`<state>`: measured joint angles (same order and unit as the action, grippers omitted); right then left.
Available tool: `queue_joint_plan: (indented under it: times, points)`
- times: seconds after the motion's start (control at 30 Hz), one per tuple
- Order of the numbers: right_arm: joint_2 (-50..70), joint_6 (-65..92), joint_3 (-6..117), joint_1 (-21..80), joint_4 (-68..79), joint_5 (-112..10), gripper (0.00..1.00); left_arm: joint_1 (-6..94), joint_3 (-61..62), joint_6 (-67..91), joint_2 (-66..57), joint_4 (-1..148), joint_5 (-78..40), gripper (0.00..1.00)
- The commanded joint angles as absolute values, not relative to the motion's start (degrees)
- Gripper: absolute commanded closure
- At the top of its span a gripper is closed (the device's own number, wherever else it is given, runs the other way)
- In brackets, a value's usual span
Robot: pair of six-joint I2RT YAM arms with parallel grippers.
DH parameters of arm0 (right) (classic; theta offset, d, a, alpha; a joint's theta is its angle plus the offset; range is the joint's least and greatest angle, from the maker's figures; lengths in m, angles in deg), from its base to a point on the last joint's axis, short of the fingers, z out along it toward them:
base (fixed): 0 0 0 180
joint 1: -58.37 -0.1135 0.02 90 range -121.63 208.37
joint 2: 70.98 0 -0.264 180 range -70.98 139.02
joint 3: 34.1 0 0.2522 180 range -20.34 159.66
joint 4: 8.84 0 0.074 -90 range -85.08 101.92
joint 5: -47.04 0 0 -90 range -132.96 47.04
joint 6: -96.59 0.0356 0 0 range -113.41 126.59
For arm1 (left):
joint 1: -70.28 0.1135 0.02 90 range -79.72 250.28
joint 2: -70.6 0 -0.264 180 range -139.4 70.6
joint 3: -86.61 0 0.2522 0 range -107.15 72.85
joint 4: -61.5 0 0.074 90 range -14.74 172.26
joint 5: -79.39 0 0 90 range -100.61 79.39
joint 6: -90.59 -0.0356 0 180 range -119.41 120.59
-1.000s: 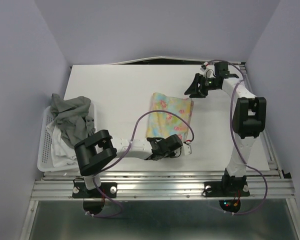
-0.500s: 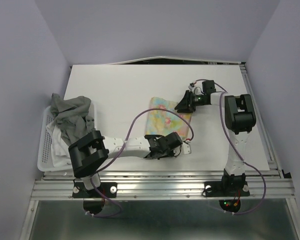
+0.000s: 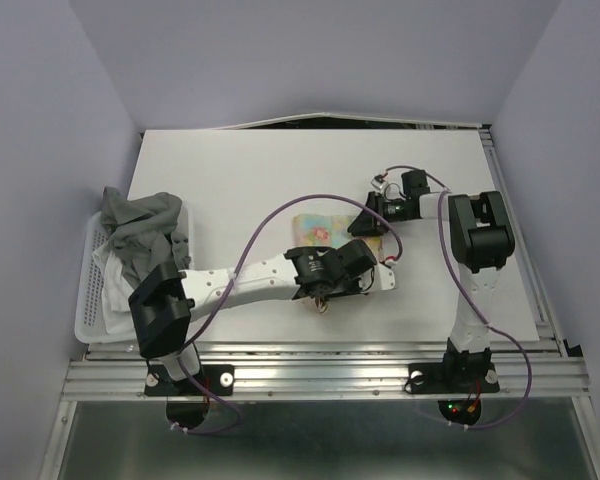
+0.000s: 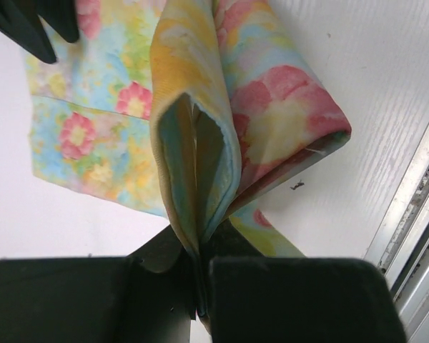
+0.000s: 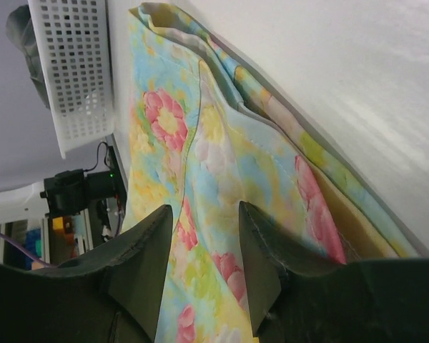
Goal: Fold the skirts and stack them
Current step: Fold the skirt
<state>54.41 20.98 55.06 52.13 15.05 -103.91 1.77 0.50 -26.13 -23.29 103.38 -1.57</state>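
The floral skirt [image 3: 320, 228] lies near the middle of the table, its near edge lifted and doubled over. My left gripper [image 3: 345, 260] is shut on that edge; in the left wrist view [image 4: 198, 282] the cloth [image 4: 193, 107] rises from between the closed jaws. My right gripper [image 3: 365, 222] is open at the skirt's right edge; in the right wrist view [image 5: 204, 214] its fingers stand apart over the floral cloth [image 5: 222, 164]. The grey skirt [image 3: 140, 225] is bunched on top of the white skirt [image 3: 120, 285] in the basket at left.
The white slatted basket [image 3: 88, 305] stands at the table's left edge and also shows in the right wrist view [image 5: 75, 64]. The left arm's cable loops over the table near the skirt. The metal rail runs along the table's near edge.
The left gripper has carried the skirt's near edge up and toward the far side, so the skirt now looks shorter. The right gripper has come from the far right corner down to the skirt's right edge.
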Motion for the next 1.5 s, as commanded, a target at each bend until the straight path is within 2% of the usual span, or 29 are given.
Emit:
queue_joint_plan:
  times: [0.0, 0.43, 0.77, 0.9, 0.93, 1.0, 1.03, 1.07, 1.1, 1.17, 1.2, 1.47]
  points:
    - [55.6, 12.2, 50.2, 49.3, 21.4, -95.3, 0.51, 3.0, -5.2, -30.2, -21.2, 107.3, -1.3, 1.0]
    - [52.7, 7.3, 44.9, 44.9, 23.6, -96.0, 0.52, 11.4, -10.6, -43.9, -26.8, 105.3, -5.9, 1.0]
    - [51.5, 7.5, 46.9, 44.9, 25.2, -96.3, 0.52, 16.5, -9.1, -49.1, -33.0, 100.2, -12.1, 0.94]
    - [52.0, 7.6, 47.6, 44.9, 25.8, -96.5, 0.52, 17.2, -8.4, -50.7, -34.2, 95.8, -11.2, 0.83]
    - [52.1, 7.5, 47.9, 44.9, 25.9, -96.6, 0.53, 17.3, -8.5, -51.1, -34.9, 95.2, -9.8, 0.76]
    - [52.2, 7.4, 48.0, 44.9, 26.2, -96.7, 0.53, 17.9, -9.1, -51.3, -35.4, 93.4, -7.6, 0.68]
    - [52.2, 7.5, 48.0, 44.9, 26.1, -96.6, 0.53, 18.6, -10.0, -50.9, -35.5, 93.3, -7.5, 0.59]
    - [52.2, 7.5, 48.0, 44.9, 26.2, -96.6, 0.53, 18.9, -10.7, -50.9, -35.3, 93.4, -7.4, 0.56]
    - [52.2, 7.6, 48.0, 44.9, 26.1, -96.5, 0.54, 19.4, -11.3, -50.2, -34.5, 93.5, -7.3, 0.31]
    - [52.4, 7.7, 48.0, 44.9, 26.2, -96.1, 0.54, 21.0, -13.0, -48.7, -33.4, 93.4, -7.2, 0.26]
    - [52.6, 7.7, 48.1, 44.9, 26.3, -96.1, 0.55, 21.5, -13.5, -47.0, -31.9, 93.6, -8.0, 0.02]
    - [52.8, 7.9, 48.0, 44.9, 26.4, -94.8, 0.56, 25.3, -9.3, -29.9, -22.4, 91.4, -7.8, 0.04]
